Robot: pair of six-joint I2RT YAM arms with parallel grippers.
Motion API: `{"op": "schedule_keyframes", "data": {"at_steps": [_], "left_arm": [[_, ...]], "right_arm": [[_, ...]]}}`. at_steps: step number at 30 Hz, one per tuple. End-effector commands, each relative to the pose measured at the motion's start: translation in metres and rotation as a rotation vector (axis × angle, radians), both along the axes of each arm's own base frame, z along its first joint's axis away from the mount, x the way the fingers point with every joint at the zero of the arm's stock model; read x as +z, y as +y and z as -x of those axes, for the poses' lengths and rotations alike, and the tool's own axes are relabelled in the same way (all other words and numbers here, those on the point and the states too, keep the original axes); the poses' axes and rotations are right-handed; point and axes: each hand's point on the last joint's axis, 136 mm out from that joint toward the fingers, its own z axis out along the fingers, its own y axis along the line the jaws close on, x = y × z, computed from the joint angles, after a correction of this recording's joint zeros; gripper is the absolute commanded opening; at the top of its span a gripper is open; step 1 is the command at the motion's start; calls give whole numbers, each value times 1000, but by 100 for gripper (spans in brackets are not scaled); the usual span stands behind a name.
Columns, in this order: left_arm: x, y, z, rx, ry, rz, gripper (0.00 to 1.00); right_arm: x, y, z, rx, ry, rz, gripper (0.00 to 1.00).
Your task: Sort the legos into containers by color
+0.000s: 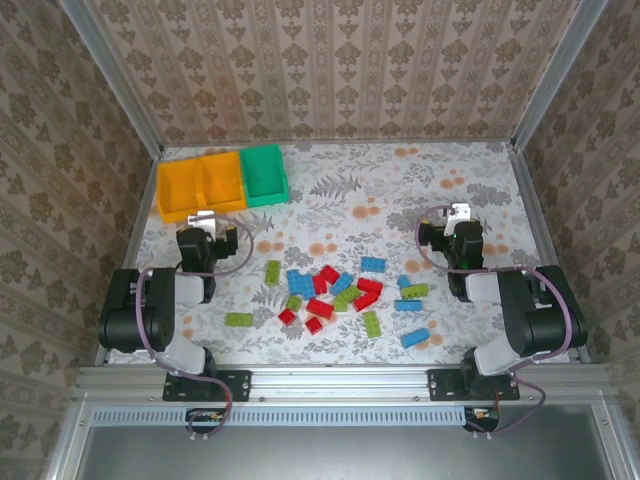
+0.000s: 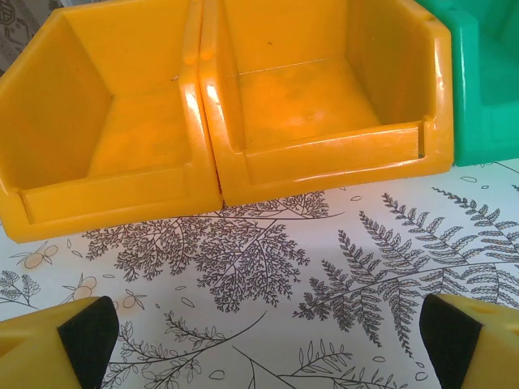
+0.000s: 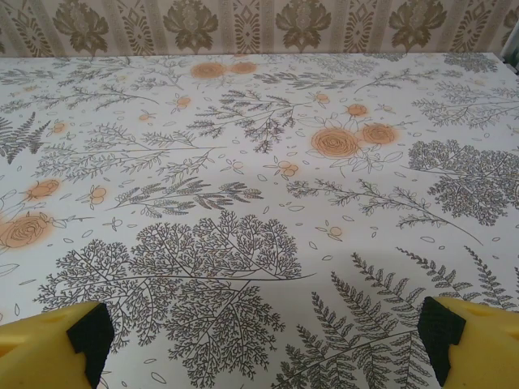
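Note:
Red, light blue and lime green legos lie scattered on the patterned table between the two arms. Two orange-yellow bins and a green bin stand in a row at the back left, all looking empty. My left gripper hovers just in front of the orange-yellow bins, open with nothing between its fingers; the green bin shows at the right of its wrist view. My right gripper is open over bare tablecloth at the right, its fingers wide apart.
A floral tablecloth covers the table, fenced by patterned walls and aluminium rails. A lone green brick and a blue one lie nearest the front edge.

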Motion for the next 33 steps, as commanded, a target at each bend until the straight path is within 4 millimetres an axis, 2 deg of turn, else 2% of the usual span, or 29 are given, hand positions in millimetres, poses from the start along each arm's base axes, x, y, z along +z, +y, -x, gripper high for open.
{"op": "schedule_keyframes", "data": {"at_steps": [1,29,33], "left_arm": [[13,-2,-7,-13,-39,0,100],[15,-2,-7,-15,-43,3,100],[29,11,-9,72,-27,-12,100]], "right_arm": [[3,-2,-2,-8,-11,9,100],[2,-3,-3,7,-8,-10,100],[19,-3,-5,3,48,-14,99]]}}
